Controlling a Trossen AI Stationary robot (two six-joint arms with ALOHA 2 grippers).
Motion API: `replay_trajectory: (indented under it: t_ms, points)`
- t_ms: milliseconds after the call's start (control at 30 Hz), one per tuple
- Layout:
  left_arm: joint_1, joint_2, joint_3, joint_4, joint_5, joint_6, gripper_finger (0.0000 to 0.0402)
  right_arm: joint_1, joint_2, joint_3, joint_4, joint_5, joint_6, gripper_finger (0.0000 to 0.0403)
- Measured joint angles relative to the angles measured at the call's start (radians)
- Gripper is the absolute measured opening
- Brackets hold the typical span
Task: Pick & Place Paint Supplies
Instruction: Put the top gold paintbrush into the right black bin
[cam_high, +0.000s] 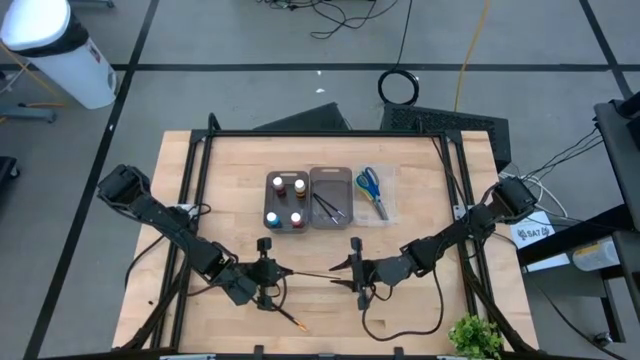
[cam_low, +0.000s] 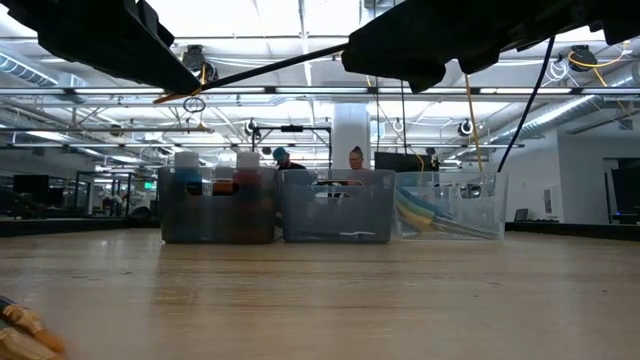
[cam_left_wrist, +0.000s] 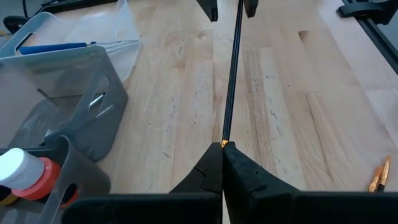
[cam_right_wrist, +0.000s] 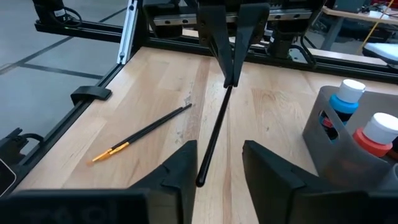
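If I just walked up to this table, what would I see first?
You'd first notice the two dark arms meeting near the table's front, with a thin black brush stretched in the air between them. The left gripper is pinched shut on one end, and the right gripper is open around the other end. Behind them sit three trays in a row, and two more brushes lie side by side on the wood.

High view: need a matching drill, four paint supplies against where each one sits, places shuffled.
1. paint bottles
2. scissors
3. raised brush
4. loose brushes

a. clear tray
b. pinched in left end effector, far tip between open right end effector fingers
c. flat on table, near edge
d. grey tray, left end of row

Pairs: 1-d, 2-a, 3-b, 4-c
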Motion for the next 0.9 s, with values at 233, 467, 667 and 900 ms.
replay_trajectory:
  t_ms: [233, 467, 667, 900]
  points:
    - [0.0, 0.0, 0.0, 0.0, 0.0, 0.0, 0.0, -0.001, 0.0, 0.0, 0.0, 0.0, 0.0, 0.0092]
    - [0.0, 0.0, 0.0, 0.0, 0.0, -0.001, 0.0, -0.008, 0.0, 0.0, 0.0, -0.002, -0.002, 0.0058]
    - [0.0, 0.0, 0.0, 0.001, 0.0, -0.002, 0.0001, -0.016, 0.0, 0.0, -0.001, -0.004, -0.002, 0.0007]
    - [-0.001, 0.0, 0.0, 0.002, 0.003, -0.001, 0.0008, -0.021, 0.0, 0.0, 0.005, -0.027, 0.007, 0.0004]
